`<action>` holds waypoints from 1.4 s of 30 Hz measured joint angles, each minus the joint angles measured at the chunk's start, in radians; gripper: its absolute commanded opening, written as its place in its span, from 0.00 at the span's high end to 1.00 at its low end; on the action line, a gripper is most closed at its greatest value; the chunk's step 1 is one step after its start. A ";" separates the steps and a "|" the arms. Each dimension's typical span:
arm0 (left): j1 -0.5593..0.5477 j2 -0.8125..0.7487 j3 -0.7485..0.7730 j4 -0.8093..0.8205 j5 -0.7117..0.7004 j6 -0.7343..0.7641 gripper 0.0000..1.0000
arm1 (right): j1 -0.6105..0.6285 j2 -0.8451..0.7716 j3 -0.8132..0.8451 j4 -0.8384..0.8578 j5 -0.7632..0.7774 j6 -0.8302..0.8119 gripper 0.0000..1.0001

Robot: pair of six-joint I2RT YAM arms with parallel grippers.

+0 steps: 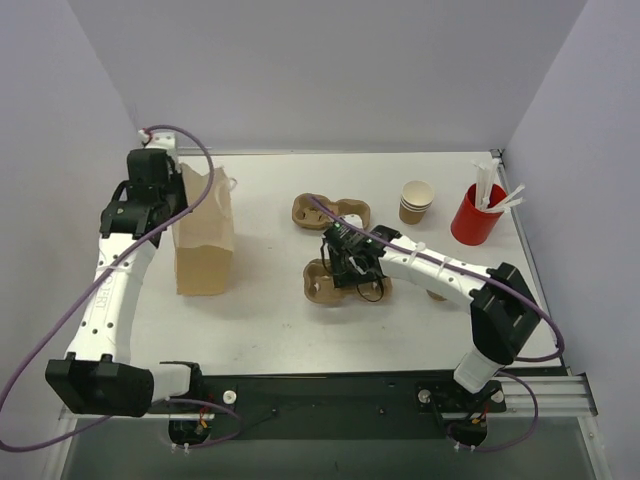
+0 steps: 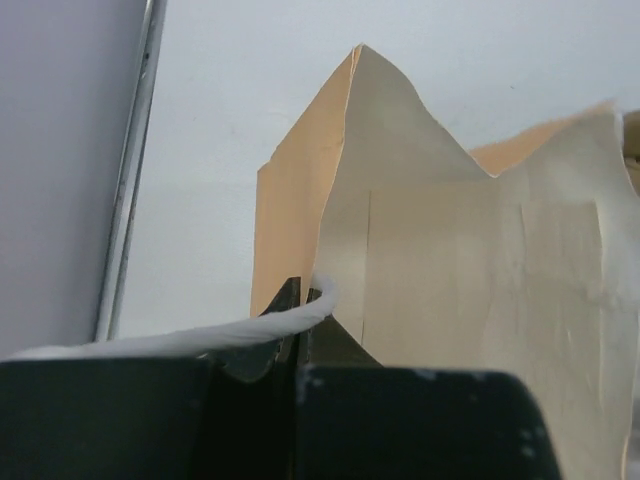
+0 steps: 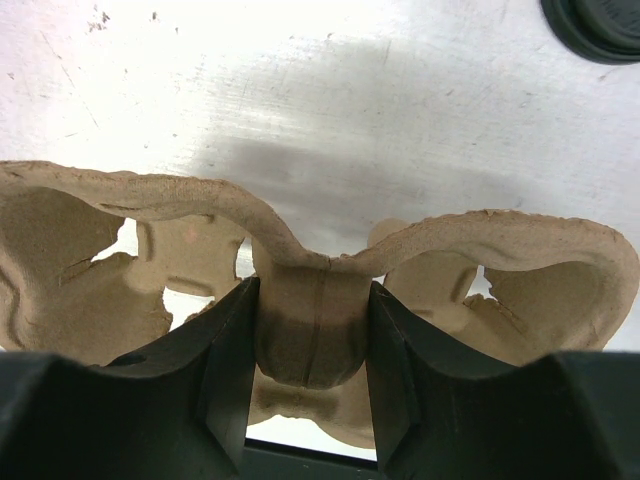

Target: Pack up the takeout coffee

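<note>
The kraft-tan takeout coffee cup, pale cream inside, stands at the back right, apart from both grippers. The brown paper bag stands upright at the left; it also shows in the left wrist view. My left gripper is shut on the bag's white handle at its top edge. My right gripper is at the table's middle, shut on the centre post of a pulp cup carrier. In the right wrist view the jaws press both sides of the carrier's post.
A second pulp carrier lies behind the right gripper. A red cup full of white sticks stands at the far right beside the coffee cup. A flat black lid lies on the table beyond the held carrier. Walls enclose the table.
</note>
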 measured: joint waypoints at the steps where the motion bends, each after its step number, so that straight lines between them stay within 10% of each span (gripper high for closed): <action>1: -0.052 0.010 0.021 -0.005 -0.013 0.028 1.00 | -0.003 -0.010 0.002 -0.006 0.004 -0.005 0.64; 21: -0.554 0.034 -0.056 0.215 -0.290 0.702 1.00 | -0.234 -0.281 0.155 0.006 0.061 -0.035 0.64; 42: -0.645 -0.122 -0.313 0.356 -0.106 0.648 1.00 | -0.141 -0.269 0.086 0.351 -0.012 -0.032 0.64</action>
